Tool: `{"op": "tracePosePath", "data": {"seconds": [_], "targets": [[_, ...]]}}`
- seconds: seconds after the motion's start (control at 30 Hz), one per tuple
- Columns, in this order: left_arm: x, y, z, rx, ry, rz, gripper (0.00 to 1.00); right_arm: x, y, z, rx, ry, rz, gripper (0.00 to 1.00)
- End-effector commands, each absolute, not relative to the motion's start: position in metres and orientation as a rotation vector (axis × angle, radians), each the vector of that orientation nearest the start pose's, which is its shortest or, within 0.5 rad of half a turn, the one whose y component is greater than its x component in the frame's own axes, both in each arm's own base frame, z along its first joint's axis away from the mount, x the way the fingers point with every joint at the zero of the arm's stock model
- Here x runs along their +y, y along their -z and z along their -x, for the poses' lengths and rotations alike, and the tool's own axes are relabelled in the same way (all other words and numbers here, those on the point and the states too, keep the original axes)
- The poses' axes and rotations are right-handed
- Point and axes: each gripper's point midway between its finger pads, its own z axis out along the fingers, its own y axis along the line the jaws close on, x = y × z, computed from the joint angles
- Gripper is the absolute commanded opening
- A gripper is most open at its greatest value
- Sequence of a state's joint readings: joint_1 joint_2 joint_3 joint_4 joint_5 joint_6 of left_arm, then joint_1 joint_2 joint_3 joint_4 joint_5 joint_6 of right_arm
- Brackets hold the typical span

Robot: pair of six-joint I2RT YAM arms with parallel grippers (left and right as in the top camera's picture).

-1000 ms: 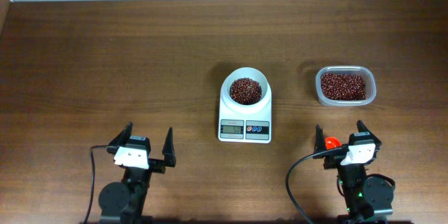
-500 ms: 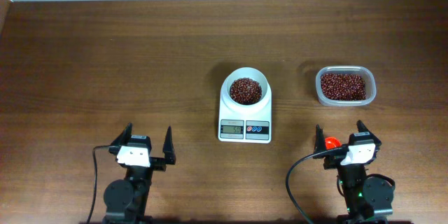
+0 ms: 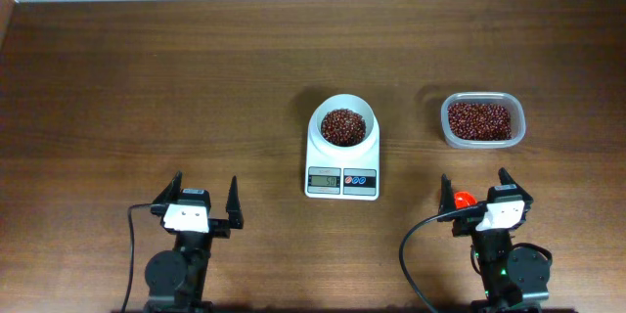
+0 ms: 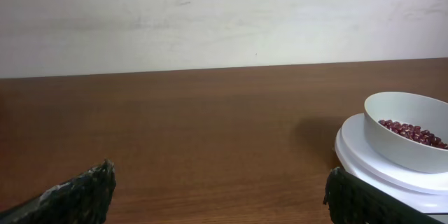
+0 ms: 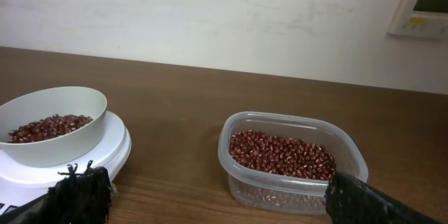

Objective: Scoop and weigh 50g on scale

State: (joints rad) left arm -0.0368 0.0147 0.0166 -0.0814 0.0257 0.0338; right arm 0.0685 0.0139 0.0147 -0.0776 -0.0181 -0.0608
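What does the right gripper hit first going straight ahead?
Possibly the clear tub of red beans, sitting straight ahead of the open right gripper. The scale is off to its left. Height is unclear, so it may clear the rim.

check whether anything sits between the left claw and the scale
Nothing visible does. Only bare table lies between the open left claw and the scale, which stands farther out and to its right.

The brown wooden table [image 3: 147, 78] bears the scale [image 3: 342, 164] and a bean tub [image 3: 482, 144].
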Motion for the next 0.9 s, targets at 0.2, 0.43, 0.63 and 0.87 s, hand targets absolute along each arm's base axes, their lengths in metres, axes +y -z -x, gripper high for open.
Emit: {"op": "tracePosePath", "data": {"seconds": [0.2,0.43,0.63,0.87], "targets": [[-0.0144,-0.1515,-0.2465,1.668,0.019,-0.098,0.99,0.0203,-0.1562,-0.2452,1.643,-0.016,0.122,0.99],[-0.0153,-0.1511,-0.2466,1.67,0.018,-0.107,0.99,0.0203,-0.1562,-0.2452,1.643,-0.016,0.122,0.99],[-0.015,-0.151,-0.2466,1.671,0.017,-0.106,0.99,0.0203,-0.1562,-0.2452,1.643,-0.016,0.122,0.99],[-0.0151,-0.1551,-0.2459,1.653,0.017,-0.106,0.99,0.0203,-0.1562,-0.2452,1.643,-0.016,0.122,0.99]]}}
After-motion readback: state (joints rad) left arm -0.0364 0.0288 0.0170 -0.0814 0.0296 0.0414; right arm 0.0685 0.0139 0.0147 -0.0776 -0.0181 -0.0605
